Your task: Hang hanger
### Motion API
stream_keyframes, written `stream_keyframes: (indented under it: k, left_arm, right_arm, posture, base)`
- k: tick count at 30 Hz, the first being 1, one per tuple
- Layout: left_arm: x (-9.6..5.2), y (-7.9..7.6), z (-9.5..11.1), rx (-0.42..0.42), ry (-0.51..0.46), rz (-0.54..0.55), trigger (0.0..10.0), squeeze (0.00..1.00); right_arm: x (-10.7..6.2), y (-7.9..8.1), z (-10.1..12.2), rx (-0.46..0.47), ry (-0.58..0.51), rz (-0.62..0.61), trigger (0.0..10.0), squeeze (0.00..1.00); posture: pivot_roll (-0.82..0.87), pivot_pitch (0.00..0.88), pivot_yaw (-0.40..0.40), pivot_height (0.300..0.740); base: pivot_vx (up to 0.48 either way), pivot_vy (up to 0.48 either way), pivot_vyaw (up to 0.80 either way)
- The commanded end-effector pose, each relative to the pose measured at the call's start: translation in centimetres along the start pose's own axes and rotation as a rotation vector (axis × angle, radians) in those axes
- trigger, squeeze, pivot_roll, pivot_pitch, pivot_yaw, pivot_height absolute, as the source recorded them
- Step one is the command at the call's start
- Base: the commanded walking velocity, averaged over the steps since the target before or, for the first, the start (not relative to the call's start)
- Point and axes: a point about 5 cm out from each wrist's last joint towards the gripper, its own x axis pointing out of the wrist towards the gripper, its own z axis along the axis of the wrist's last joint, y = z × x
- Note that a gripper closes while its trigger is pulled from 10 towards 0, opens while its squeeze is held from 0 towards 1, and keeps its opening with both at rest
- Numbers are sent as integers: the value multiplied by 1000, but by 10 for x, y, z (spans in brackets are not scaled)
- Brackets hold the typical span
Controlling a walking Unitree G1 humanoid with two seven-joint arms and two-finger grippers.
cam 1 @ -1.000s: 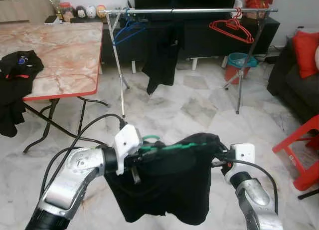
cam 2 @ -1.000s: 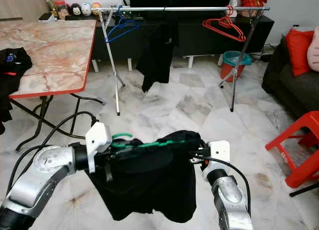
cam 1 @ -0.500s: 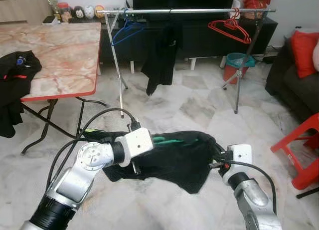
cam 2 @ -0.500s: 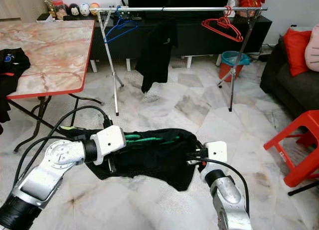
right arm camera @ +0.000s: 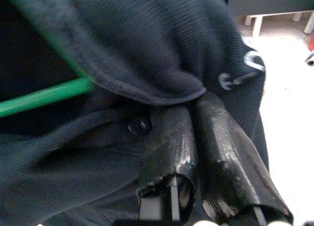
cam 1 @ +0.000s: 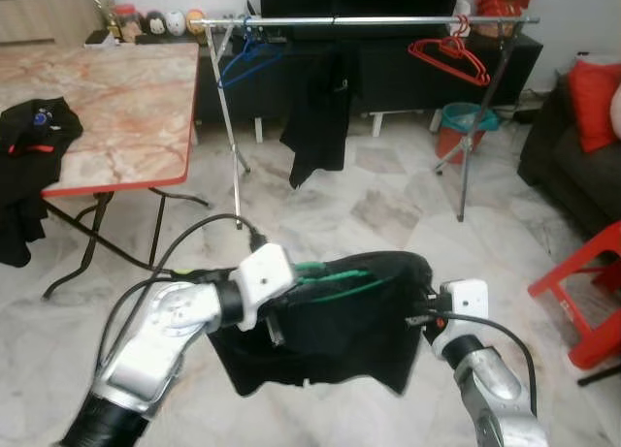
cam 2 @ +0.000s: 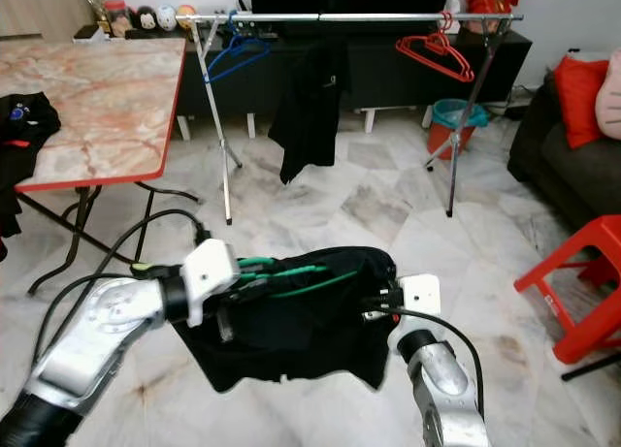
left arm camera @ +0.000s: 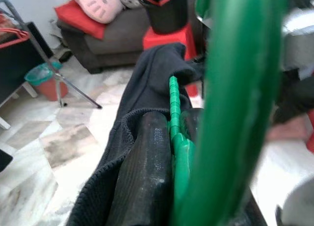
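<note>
Marble tile floor (cam 1: 388, 205) carries a metal clothes rack (cam 1: 369, 21), red stool (cam 1: 582, 292), dark sofa (cam 1: 572, 166) and teal-lidded bin (cam 1: 464, 119). Marble-top table (cam 1: 126, 108) with red edge, black garment (cam 1: 34, 137) draped over its near edge.

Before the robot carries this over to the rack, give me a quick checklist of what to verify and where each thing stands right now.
1. Left gripper holding the green hanger: ok, fingers closed on it in the left wrist view.
2. Right gripper holding the black garment: ok, fingers pinched on the fabric.
3. Garment clear of the floor: ok, it hangs between the arms.
4. Garment seated properly on the hanger: cannot tell, fabric hides most of it.
5. Free space on the rail: ok, open stretch between the hanging black garment and the red hangers.
6. Path to the rack: ok, bare floor ahead.
</note>
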Motion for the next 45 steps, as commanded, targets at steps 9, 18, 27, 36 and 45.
stream_keyframes:
  k: [9, 18, 27, 36, 45]
  left_arm:
    - [-21, -2, -28, 134, 262, -66, 10000, 0]
    - [-18, 0, -32, 161, 270, -4, 10000, 0]
    - [-41, -14, -9, 77, 126, -121, 10000, 0]
    - [-43, -11, 6, 53, 48, -123, 10000, 0]
    - [-35, 6, 34, -23, -179, 4, 10000, 0]
  right_arm:
    - [3, -11, 11, -18, -16, -16, 0, 0]
    - [4, -9, 12, -18, -17, -2, 0, 0]
    - [2, -26, 13, -29, -2, -50, 0, 0]
    - [2, -33, 4, 23, 38, -93, 0, 0]
    - [-2, -27, -14, 67, 85, -69, 0, 0]
  posture:
    - [82, 0, -40, 740]
    - [83, 0, -44, 740]
    - [91, 0, -44, 740]
    - [97, 0, -49, 740]
    - [95, 0, -49, 740]
  base:
    - [0, 0, 0]
    - [0, 0, 0]
    - [0, 0, 0]
    - [0, 0, 0]
    - [0, 0, 0]
